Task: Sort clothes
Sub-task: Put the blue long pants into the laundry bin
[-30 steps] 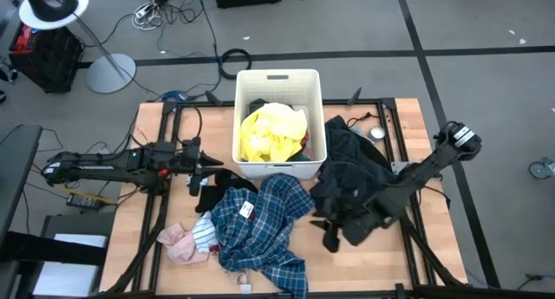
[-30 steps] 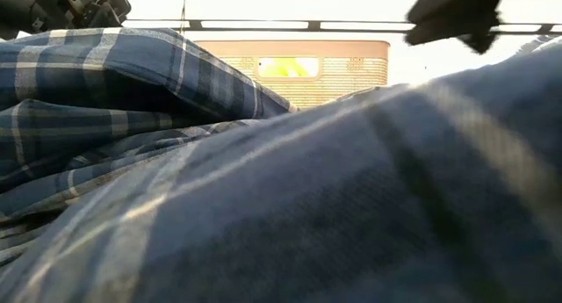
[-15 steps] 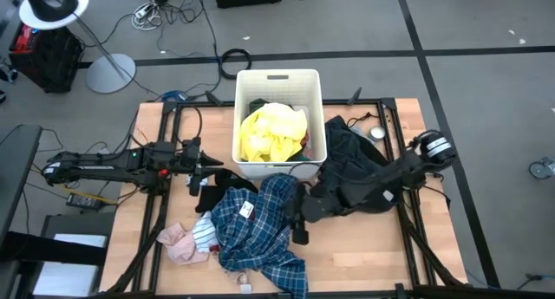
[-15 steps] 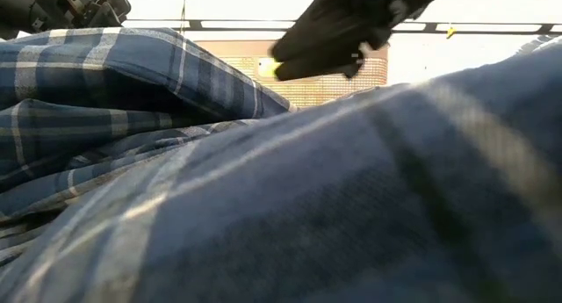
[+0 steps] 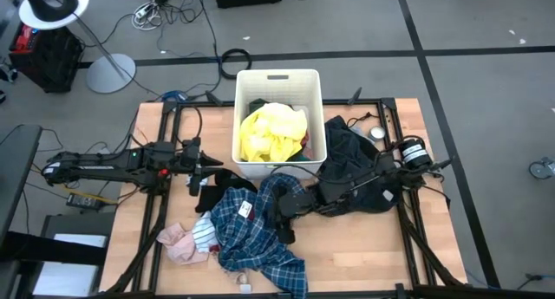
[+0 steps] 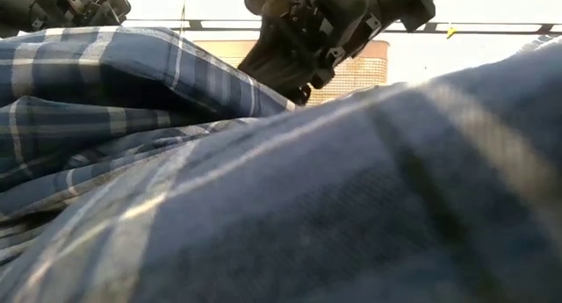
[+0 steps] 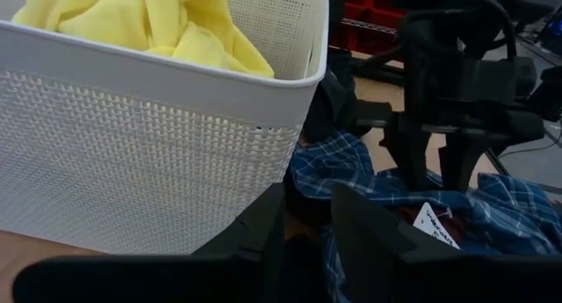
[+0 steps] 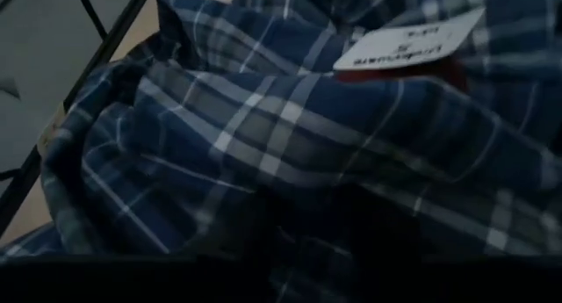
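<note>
Right tool [image 5: 286,219], jaws partly open, any jaw motion not discernible, sits over the blue plaid shirt [image 5: 260,234] lying just in front of the white basket [image 5: 278,78]. Advice: pinch one fold only, lift straight up.

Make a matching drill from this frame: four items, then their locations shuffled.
Items:
1. yellow garment
2. blue plaid shirt
3. black garment
4. pink piece

Places:
A. on the table right of the white basket, beside the right arm
B. inside the basket
C. near the table's front left corner
D. spread in front of the basket, under the right gripper

Pairs: 1-B, 2-D, 3-A, 4-C
</note>
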Tool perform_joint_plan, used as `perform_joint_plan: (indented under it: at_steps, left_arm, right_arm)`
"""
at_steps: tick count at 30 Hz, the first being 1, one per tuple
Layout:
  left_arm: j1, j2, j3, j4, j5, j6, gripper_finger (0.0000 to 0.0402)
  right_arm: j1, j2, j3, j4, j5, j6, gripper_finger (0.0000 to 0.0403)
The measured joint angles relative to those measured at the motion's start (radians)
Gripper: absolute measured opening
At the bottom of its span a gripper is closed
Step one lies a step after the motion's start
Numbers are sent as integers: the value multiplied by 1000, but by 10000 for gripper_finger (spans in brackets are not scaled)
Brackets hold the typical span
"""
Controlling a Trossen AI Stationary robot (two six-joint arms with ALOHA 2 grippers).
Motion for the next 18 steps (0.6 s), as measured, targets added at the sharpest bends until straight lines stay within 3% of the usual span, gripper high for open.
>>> perform_joint_plan:
  at_steps: [5, 10, 18]
  left_arm:
    - [0, 0, 0, 0, 11, 0, 102]
    - [0, 0, 0, 0, 11, 0, 102]
    - [0, 0, 0, 1, 11, 5, 102]
  right_arm:
    - [2, -48, 0, -27, 22, -46, 15]
    - [16, -152, 0, -142, 85, -13, 4]
    - [54, -384, 0, -172, 209, -21, 2]
